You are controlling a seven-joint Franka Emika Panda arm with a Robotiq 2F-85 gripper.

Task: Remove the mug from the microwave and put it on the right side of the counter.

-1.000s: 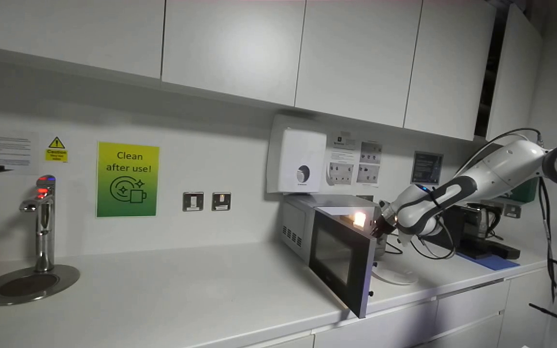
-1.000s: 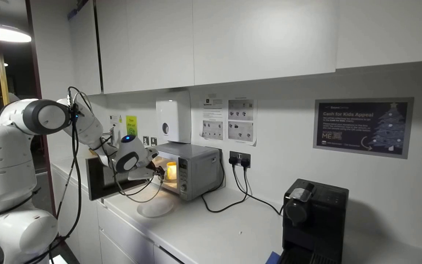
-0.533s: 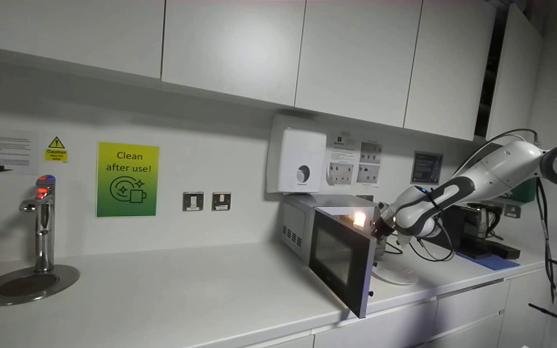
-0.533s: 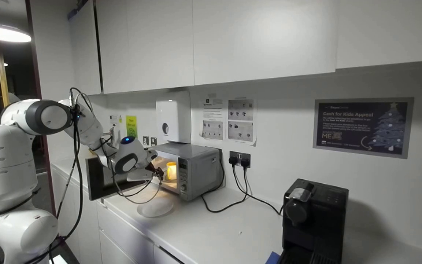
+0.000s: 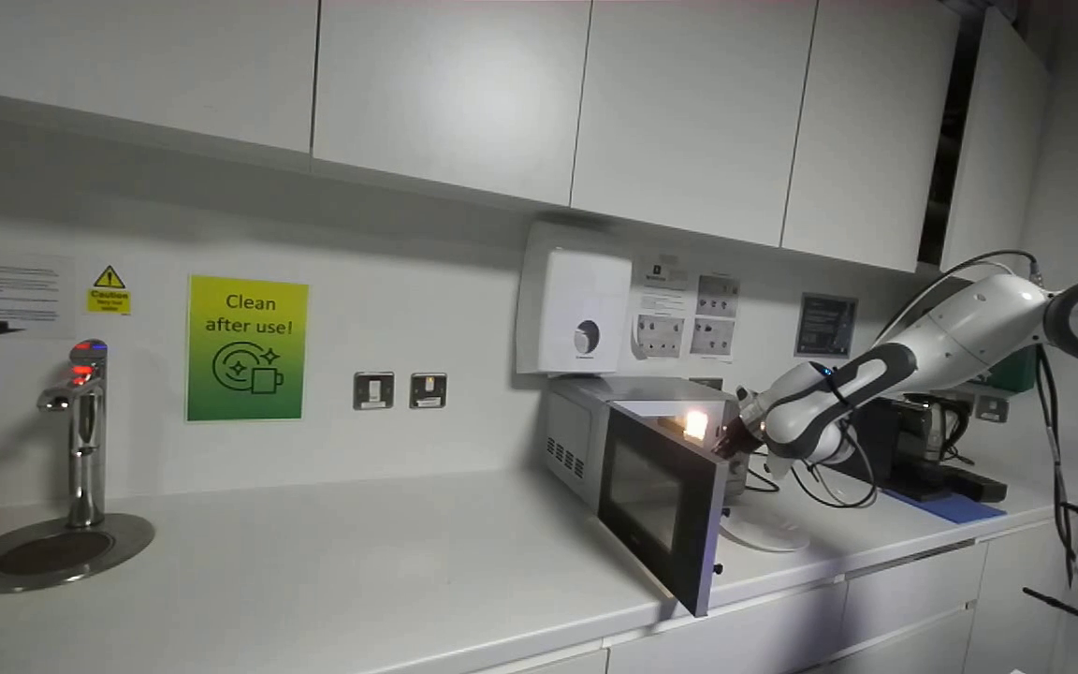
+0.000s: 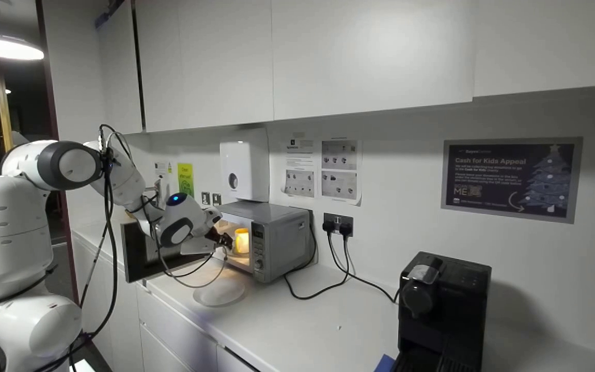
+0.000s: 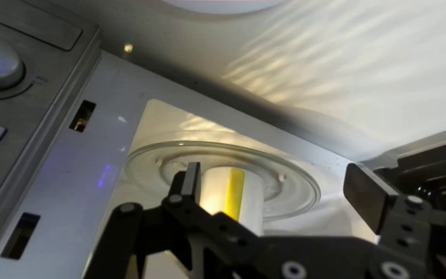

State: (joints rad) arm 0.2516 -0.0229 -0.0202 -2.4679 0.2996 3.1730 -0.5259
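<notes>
My black two-finger gripper [image 7: 279,188] is at the open front of the boxy silver-grey microwave [image 6: 282,243] | I see its jaws spread wide apart | white-and-yellow cylindrical mug [image 7: 234,193] stands inside on the round clear-glass turntable [image 7: 296,195]

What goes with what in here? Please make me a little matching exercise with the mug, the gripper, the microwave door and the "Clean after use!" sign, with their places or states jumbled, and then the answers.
Things:
1. mug
2. gripper
3. microwave door
4. "Clean after use!" sign

Places, colours or states:
A. swung open
B. yellow and green, on the wall
C. inside the lit microwave
D. jaws spread, holding nothing

Right pairs: 1-C; 2-D; 3-A; 4-B
</notes>
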